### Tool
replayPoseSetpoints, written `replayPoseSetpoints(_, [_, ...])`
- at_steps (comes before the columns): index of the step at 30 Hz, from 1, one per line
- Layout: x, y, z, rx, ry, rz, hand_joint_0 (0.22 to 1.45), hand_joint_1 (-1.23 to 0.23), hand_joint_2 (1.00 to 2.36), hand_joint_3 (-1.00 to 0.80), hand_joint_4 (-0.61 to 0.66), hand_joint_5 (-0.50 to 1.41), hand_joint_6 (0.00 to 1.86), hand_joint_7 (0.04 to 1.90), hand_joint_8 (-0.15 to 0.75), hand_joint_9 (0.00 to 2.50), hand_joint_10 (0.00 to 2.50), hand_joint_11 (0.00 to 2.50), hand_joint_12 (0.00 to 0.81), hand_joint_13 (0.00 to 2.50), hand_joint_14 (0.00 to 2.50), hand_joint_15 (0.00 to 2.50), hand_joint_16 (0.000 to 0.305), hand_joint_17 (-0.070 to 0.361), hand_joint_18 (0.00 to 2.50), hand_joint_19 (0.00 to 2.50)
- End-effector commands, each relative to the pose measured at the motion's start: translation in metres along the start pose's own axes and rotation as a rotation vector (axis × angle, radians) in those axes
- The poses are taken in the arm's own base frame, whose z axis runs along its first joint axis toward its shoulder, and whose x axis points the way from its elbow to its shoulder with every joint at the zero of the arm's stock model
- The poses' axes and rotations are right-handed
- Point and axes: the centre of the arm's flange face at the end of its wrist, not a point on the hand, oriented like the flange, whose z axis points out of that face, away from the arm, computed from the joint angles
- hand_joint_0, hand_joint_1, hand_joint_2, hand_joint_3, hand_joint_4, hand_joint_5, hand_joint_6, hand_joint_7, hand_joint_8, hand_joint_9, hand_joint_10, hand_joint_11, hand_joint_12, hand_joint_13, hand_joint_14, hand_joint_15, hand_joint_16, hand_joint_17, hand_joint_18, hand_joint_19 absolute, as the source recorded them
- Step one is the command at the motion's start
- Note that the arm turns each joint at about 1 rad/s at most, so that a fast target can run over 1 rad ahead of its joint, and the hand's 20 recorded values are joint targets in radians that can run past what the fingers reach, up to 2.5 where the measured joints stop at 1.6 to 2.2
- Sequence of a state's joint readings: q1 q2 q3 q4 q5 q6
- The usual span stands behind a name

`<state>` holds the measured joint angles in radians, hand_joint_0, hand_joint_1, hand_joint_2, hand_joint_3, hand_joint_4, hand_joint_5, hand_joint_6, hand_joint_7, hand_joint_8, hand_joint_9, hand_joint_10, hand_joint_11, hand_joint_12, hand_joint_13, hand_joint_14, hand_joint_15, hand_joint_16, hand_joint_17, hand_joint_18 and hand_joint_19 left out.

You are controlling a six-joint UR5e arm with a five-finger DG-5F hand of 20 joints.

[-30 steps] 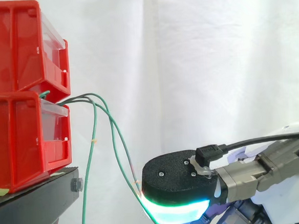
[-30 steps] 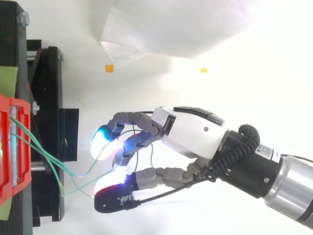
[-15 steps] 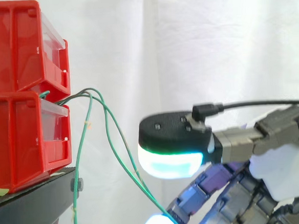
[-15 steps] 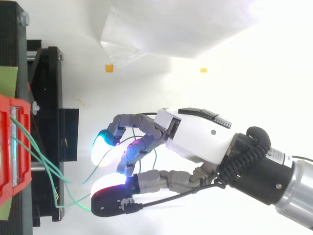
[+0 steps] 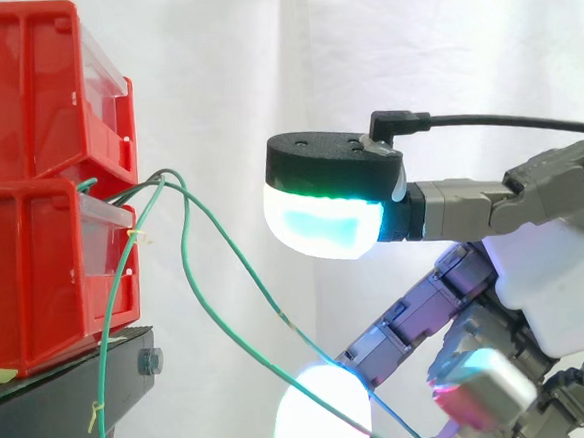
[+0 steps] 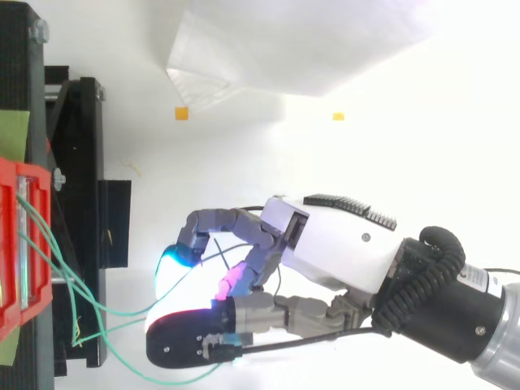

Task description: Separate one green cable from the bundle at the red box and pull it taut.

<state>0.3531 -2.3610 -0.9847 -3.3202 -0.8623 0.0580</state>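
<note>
Green cables come out between the two stacked red bins (image 5: 34, 257) at the left. One green cable (image 5: 236, 273) slopes down and to the right into my hand (image 5: 547, 281), passing the white-glowing fingertip (image 5: 321, 412). From above, that cable (image 6: 114, 309) runs from the red bin (image 6: 10, 244) into the curled fingers of my hand (image 6: 341, 248). The thumb, with its cyan pad (image 5: 322, 222), stands well above the fingers. A second green cable (image 5: 105, 342) hangs slack close to the bins. Where the fingers close on the cable is hidden.
The bins sit on a black stand (image 5: 74, 395), whose frame (image 6: 81, 162) lies along the left edge from above. A white curtain hangs behind. Two small orange marks (image 6: 182, 113) are on the white floor.
My hand has risen and its thumb has lifted. The cable in it now slopes longer and straighter to the right. The slack cable has swung in towards the bins.
</note>
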Motion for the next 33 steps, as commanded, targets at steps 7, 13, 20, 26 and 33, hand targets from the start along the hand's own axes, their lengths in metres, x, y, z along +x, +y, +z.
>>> replayPoseSetpoints(7, [0.002, 0.000, -0.001, 0.000, 0.002, 0.002, 0.42, -0.55, 1.00, -0.50, 0.24, 0.06, 0.50, 1.36, 0.318, 1.62, 0.03, 0.80, 0.420, 1.24, 0.02, 0.81, 0.068, 0.152, 1.02, 0.73])
replayPoseSetpoints(13, [-0.003, 0.005, -0.003, -0.002, -0.008, 0.170, 0.42, -0.54, 1.00, -0.50, 0.30, 0.07, 0.50, 1.32, 0.297, 1.71, 0.03, 0.80, 0.413, 1.31, 0.02, 0.82, 0.069, 0.154, 1.06, 0.72])
replayPoseSetpoints(20, [-0.012, 0.000, -0.005, 0.039, -0.025, 0.468, 0.41, -0.52, 1.00, -0.50, 0.35, 0.08, 0.50, 1.27, 0.275, 1.81, 0.03, 0.76, 0.412, 1.40, 0.02, 0.81, 0.069, 0.155, 1.11, 0.72])
replayPoseSetpoints(26, [-0.017, 0.000, -0.003, 0.043, -0.034, 0.510, 0.42, -0.52, 1.00, -0.50, 0.32, 0.09, 0.50, 1.28, 0.275, 1.87, 0.03, 0.75, 0.407, 1.44, 0.02, 0.81, 0.068, 0.152, 1.12, 0.72])
replayPoseSetpoints(33, [-0.018, -0.001, -0.002, 0.050, -0.027, 0.593, 0.52, -0.65, 1.00, -0.50, 0.19, 0.10, 0.50, 1.37, 0.260, 1.90, 0.03, 0.82, 0.361, 1.45, 0.02, 0.86, 0.056, 0.127, 1.03, 0.78])
